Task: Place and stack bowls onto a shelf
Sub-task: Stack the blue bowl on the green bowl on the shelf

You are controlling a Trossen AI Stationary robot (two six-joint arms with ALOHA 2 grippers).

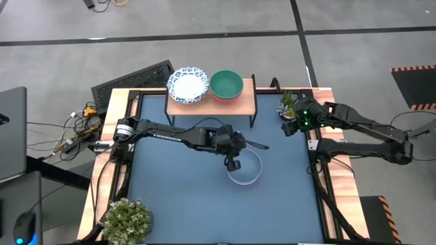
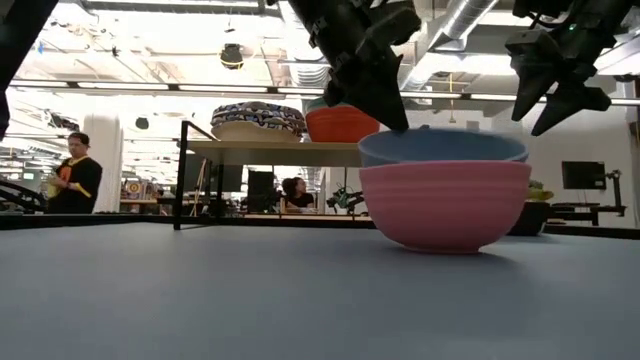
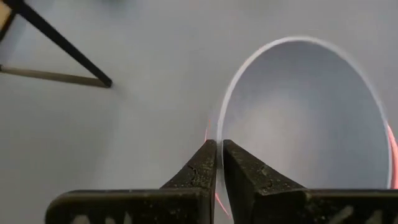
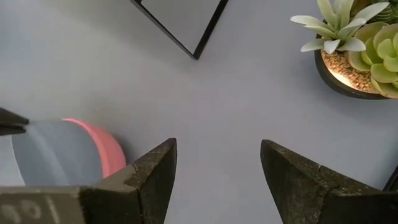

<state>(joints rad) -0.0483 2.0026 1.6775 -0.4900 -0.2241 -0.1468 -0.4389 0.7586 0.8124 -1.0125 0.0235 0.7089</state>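
Observation:
A pale blue bowl point(image 1: 246, 165) sits nested in a pink bowl point(image 2: 445, 205), which stands on its base on the dark table in front of the shelf. The shelf point(image 1: 246, 92) stands at the far edge. It carries a blue-patterned white bowl point(image 1: 187, 85) and a green bowl point(image 1: 226, 83) nested in a red-pink one point(image 2: 340, 125). My left gripper point(image 1: 233, 163) is at the left rim of the stack, shut on it. My right gripper point(image 1: 289, 126) hangs open above the table on the right, beside a succulent, touching nothing. My left gripper pinches the pale blue bowl's rim point(image 3: 221, 127) on its left side, one finger inside the bowl and one outside. It comes slanting down from the upper left. The pink rim point(image 3: 208, 134) shows just outside; whether it is also pinched I cannot tell. The stack rests upright on the table.
A potted succulent point(image 4: 354, 50) stands at the far right corner, close to my right gripper. A bushy plant point(image 1: 126, 219) fills the near left corner. A wooden border frames the table. The shelf's right end is bare. People point(image 2: 75, 165) are in the room behind.

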